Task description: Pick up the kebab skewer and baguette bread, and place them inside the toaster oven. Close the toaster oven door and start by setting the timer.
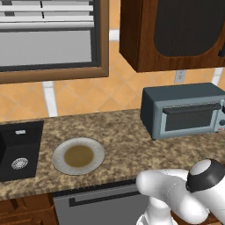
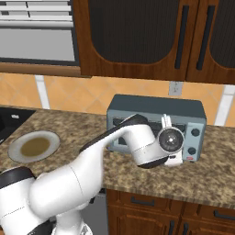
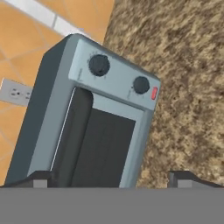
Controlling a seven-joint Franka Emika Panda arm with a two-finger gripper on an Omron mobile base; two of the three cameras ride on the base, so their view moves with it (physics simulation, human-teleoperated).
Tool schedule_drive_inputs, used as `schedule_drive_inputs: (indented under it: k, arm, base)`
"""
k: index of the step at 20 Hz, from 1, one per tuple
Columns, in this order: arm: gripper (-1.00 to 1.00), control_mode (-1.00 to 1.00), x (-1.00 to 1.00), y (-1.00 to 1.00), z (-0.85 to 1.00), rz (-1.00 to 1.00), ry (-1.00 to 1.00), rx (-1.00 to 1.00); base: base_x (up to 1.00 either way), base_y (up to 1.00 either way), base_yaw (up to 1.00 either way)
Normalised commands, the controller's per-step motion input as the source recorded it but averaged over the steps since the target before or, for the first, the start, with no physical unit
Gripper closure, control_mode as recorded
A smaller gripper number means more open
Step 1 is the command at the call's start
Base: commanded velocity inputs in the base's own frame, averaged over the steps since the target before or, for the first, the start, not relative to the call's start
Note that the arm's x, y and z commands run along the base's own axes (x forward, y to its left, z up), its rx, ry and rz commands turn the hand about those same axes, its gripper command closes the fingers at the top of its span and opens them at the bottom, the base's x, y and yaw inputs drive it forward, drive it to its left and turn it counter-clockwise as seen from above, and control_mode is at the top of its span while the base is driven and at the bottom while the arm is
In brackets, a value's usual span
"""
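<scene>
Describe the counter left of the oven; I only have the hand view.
Observer: A round plate with a brown centre lies there, apart from the oven.
Operator: Go further left.
Observer: A black sink is set into the counter beyond the plate.
Operator: Now say what hangs above the oven.
Observer: A dark wooden cabinet is on the wall over it.

Glossy white rounded arm [image 2: 69, 183], dark joint caps, grey ringed wrist disc.

Matt blue-grey metal toaster oven [image 1: 184, 110], speckled stone counter [image 1: 127, 136], glossy plate [image 1: 78, 155]
</scene>
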Motion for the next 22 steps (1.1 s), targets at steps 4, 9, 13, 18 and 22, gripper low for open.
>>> schedule_drive_inputs:
  k: [4,9,13,18,22]
  arm:
    - [-1.00,-1.00,-0.13,-0.59,-0.22,0.00,0.00,-0.01]
    - [-1.00,-1.00,0.05,-0.32,-0.30,0.00,0.00,0.00]
    - [-1.00,-1.00,0.43,-0.01,-0.44,0.00,0.00,0.02]
    - [-1.00,-1.00,0.29,-0.04,-0.55,-0.02,0.00,0.00]
    - [-1.00,-1.00,0.19,-0.40,-0.25,-0.01,-0.01,0.00]
  base:
    - [0.00,0.00,0.00]
    - [0.00,0.00,0.00]
    - [0.00,0.00,0.00]
    - [0.00,0.00,0.00]
    - [0.00,0.00,0.00]
